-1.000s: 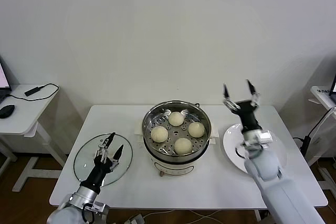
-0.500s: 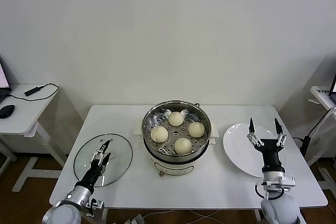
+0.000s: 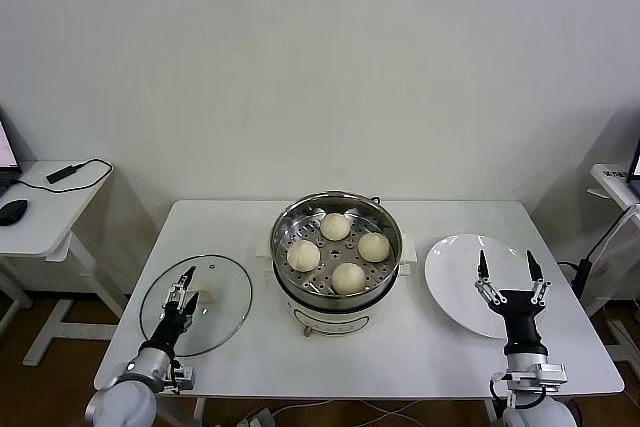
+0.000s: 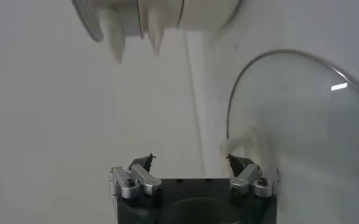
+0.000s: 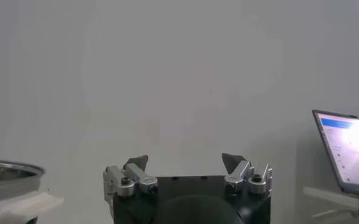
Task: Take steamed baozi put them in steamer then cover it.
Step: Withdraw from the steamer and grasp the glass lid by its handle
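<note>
Four cream-white baozi [image 3: 337, 250] lie on the perforated tray inside the steel steamer [image 3: 285, 222] at the table's middle. The clear glass cover [image 3: 225, 292] lies flat on the table to the steamer's left, its cream handle [image 3: 205, 297] facing up. My left gripper [image 3: 181, 296] is open, low over the cover by its handle; the left wrist view shows the cover [image 4: 301, 128], the handle [image 4: 246, 143] by one fingertip, and my left gripper [image 4: 191, 163] itself. My right gripper [image 3: 506, 271] is open and empty, pointing up over the white plate's near edge; it also shows in the right wrist view [image 5: 185, 162].
A flat white plate [image 3: 455, 282] lies to the steamer's right. A side desk with a cable and mouse [image 3: 12, 211] stands at far left. A laptop screen [image 5: 347, 149] shows at far right. The steamer's side [image 4: 161, 15] shows in the left wrist view.
My right arm has dropped from high beside the steamer to a lower spot over the plate's near edge. My left gripper has lowered and drawn back over the cover near its handle.
</note>
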Controlling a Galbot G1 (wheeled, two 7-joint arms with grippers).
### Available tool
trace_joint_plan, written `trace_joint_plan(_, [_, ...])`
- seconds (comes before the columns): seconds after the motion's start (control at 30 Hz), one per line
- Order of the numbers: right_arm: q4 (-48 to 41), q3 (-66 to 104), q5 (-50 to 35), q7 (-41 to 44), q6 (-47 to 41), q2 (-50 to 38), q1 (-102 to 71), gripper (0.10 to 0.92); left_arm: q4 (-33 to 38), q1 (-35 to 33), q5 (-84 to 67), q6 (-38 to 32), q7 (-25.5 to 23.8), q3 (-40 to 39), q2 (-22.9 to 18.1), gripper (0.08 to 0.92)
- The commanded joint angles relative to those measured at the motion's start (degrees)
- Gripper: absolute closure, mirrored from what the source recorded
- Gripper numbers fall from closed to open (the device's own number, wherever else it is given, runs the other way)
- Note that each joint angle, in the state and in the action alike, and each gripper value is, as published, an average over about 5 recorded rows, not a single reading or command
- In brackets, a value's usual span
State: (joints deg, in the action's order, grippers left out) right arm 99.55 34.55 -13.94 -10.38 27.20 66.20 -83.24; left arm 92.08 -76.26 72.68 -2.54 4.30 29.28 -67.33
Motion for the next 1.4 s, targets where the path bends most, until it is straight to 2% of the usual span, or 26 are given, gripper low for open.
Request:
trace_joint_plan(0.03, [-0.1, 0.9, 0.7, 0.3, 0.5, 0.7, -1.8, 0.203, -3.5, 3.1, -5.0, 1.9, 0.3, -0.7, -0.2, 0.177])
trace_joint_plan(0.5, [0.5, 1.3, 0.8, 0.4, 0.6, 0.4, -1.6, 0.203, -6.4, 6.0, -5.5, 1.8, 2.1, -1.9, -1.8, 0.193])
trace_joint_plan(0.63, [0.6, 1.4, 0.8, 0.2, 0.4, 0.4, -1.1, 0.203, -6.9, 5.9, -5.4, 1.8, 2.0, -1.9, -1.9, 0.286])
trace_joint_plan(1.13, [1.9, 0.9, 1.4, 0.1, 0.0, 0.5, -0.3, 0.203, -6.8, 5.4, -6.8, 1.0, 2.5, -1.2, -2.1, 0.718])
trace_joint_plan(1.27, [1.9, 0.6, 1.6, 0.1, 0.0, 0.8, -0.2, 0.203, -3.3, 4.3, -7.6, 0.6, 3.0, 0.3, -1.4, 0.807])
trace_joint_plan(1.4, [1.9, 0.3, 1.9, 0.1, 0.0, 1.0, -0.1, 0.203, 5.5, 2.1, -7.9, 0.5, 3.2, 3.5, 0.2, 0.815])
